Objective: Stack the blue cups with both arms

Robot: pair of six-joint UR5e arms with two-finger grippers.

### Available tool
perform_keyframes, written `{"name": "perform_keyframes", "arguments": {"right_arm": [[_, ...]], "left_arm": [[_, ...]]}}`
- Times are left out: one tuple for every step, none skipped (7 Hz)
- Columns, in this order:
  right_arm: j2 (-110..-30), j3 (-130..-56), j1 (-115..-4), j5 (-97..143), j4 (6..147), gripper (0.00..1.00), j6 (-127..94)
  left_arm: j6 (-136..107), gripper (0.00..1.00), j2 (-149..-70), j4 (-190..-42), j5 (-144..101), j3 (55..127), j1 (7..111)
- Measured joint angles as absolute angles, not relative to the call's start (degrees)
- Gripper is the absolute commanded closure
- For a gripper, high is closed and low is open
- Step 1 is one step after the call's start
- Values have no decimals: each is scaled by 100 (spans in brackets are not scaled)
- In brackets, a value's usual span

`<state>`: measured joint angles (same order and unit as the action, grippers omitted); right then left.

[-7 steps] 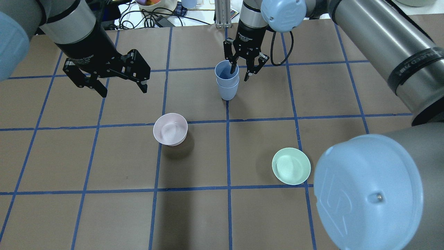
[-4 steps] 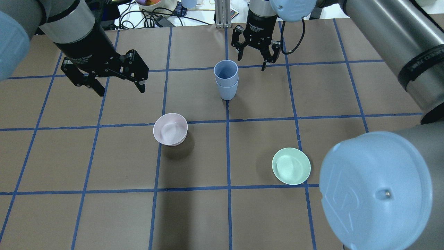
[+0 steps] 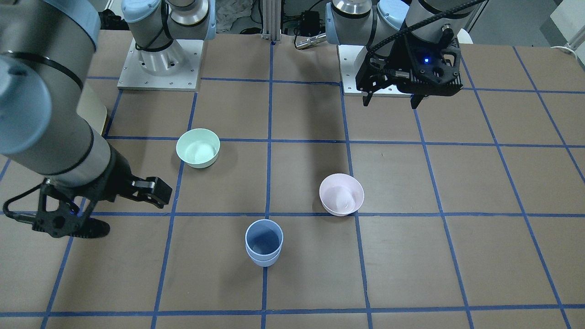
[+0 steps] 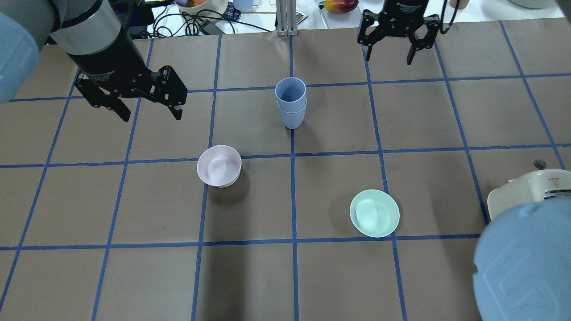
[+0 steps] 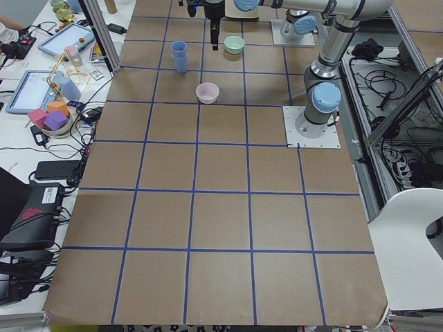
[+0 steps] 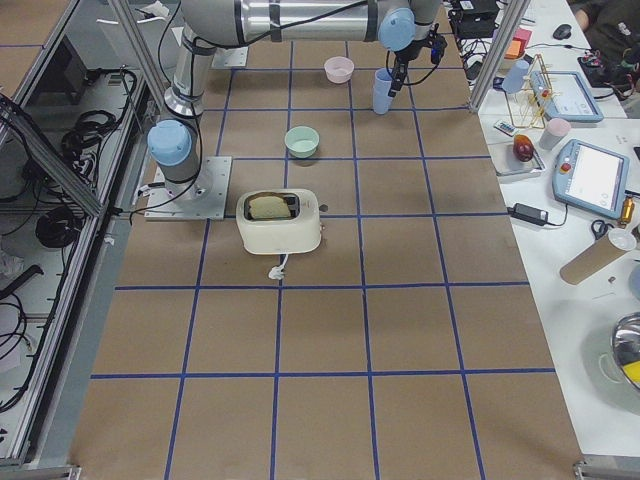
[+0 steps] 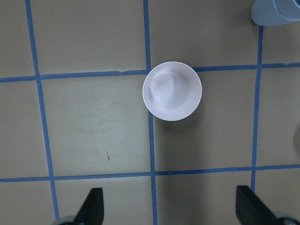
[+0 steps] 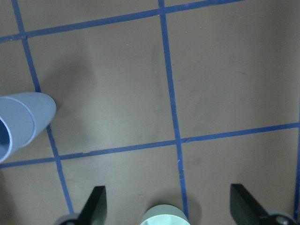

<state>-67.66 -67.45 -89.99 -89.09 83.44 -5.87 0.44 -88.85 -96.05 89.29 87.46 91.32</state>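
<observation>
The two blue cups (image 4: 291, 102) stand nested one inside the other, upright on the table's far centre; they also show in the front view (image 3: 263, 244). No gripper touches them. My right gripper (image 4: 389, 59) is open and empty, high near the far table edge, to the right of the stack. My left gripper (image 4: 151, 117) is open and empty, hovering to the left of the stack. The left wrist view shows the stack at its top right corner (image 7: 276, 9). The right wrist view shows the stack at its left edge (image 8: 21, 122).
A pale pink bowl (image 4: 219, 166) sits left of centre, under the left wrist camera (image 7: 172, 90). A mint-green bowl (image 4: 374, 213) sits to the right. A cream toaster (image 4: 531, 189) stands at the right edge. Cables and clutter lie beyond the far edge.
My right gripper has pulled away from the stacked cups, moving right and toward the far table edge. The left gripper has shifted slightly. The cups have not moved.
</observation>
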Motion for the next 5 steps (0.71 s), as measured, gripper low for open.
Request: {"name": "perform_keyframes", "arguments": {"right_arm": [[-7157,-7168,-8862,-9047,8361,0,-152],[-7534,-7615,-8785,-9111,8472,0,24],[-7861,-7989,-8747,-9188,8582,0,66],[-8169,-8270,-8739,-9278,8632,0,75],[-8466,-8483,-8738,-9299,8644,0,96]], "left_arm": [[44,0,-8884,-9606,8924,8746,9132],[44,0,-8881,-9606,8922,8745,9132],[44,0,-8878,-9606,8921,8746,9132],[44,0,-8878,-9606,8923,8750,9132],[44,0,-8877,-9607,8925,8753,9132]]}}
